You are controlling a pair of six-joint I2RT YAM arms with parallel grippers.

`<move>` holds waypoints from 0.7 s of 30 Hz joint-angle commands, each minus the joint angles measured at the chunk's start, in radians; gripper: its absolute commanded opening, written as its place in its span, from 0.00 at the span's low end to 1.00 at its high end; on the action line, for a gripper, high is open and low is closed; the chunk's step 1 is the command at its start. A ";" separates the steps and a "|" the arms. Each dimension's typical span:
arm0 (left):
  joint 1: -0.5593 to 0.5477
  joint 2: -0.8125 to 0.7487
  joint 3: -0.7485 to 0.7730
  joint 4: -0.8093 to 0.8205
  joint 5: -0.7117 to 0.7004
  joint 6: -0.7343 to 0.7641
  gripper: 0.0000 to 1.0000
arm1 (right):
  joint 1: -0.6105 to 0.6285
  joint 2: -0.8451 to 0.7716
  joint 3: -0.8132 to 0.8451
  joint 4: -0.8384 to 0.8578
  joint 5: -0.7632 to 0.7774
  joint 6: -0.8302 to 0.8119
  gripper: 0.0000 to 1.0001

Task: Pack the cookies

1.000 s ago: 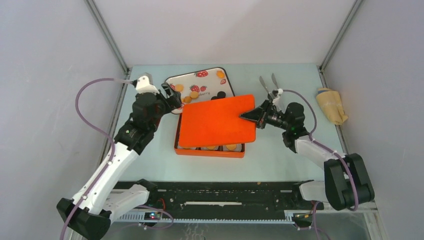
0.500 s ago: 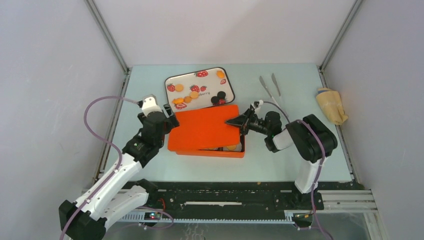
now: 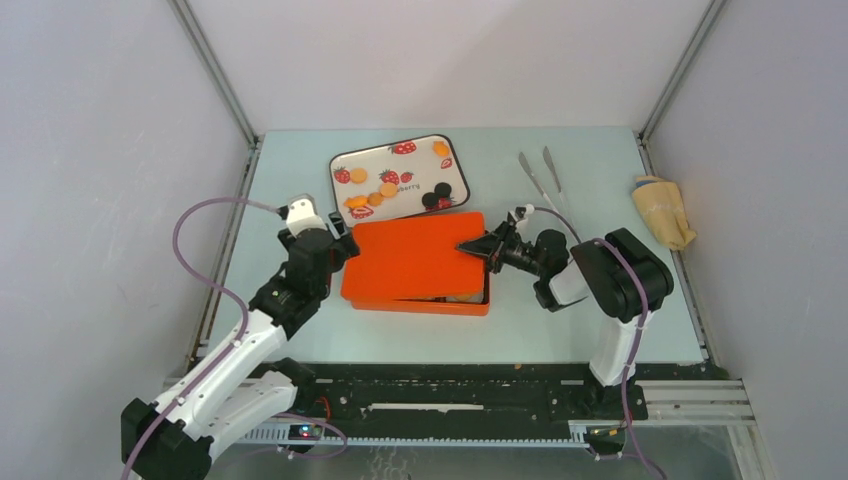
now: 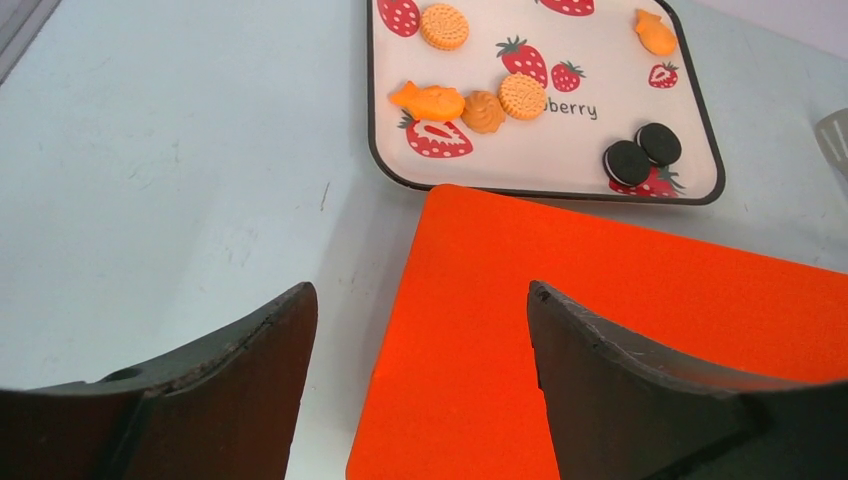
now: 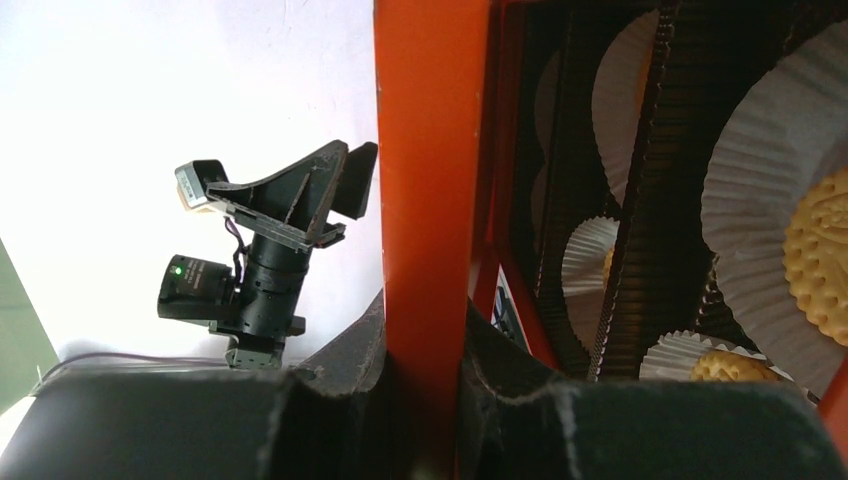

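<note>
The right gripper is closed on the right edge of the orange lid, which covers most of the orange box near the middle of the table. The left gripper stands wide open at the lid's left edge and holds nothing. Cookies lie on the tray toward the table's far edge. A few more sit in paper cups inside the box.

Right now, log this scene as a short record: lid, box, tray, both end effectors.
lid: orange, over the box, not yet seated
box: orange, cookies in paper cups inside
tray: strawberry print, several cookies on it
right end effector: shut on the lid's right edge
left end effector: open, by the lid's left edge
</note>
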 commanded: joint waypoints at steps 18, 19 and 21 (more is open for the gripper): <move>-0.017 0.136 -0.228 0.364 0.368 -0.042 0.61 | -0.086 0.031 -0.053 0.049 -0.044 -0.038 0.00; -0.017 0.154 -0.233 0.383 0.394 -0.045 0.58 | -0.089 0.033 -0.054 0.049 -0.046 -0.038 0.00; -0.017 0.190 -0.239 0.425 0.446 -0.057 0.49 | -0.093 0.032 -0.053 0.048 -0.047 -0.038 0.00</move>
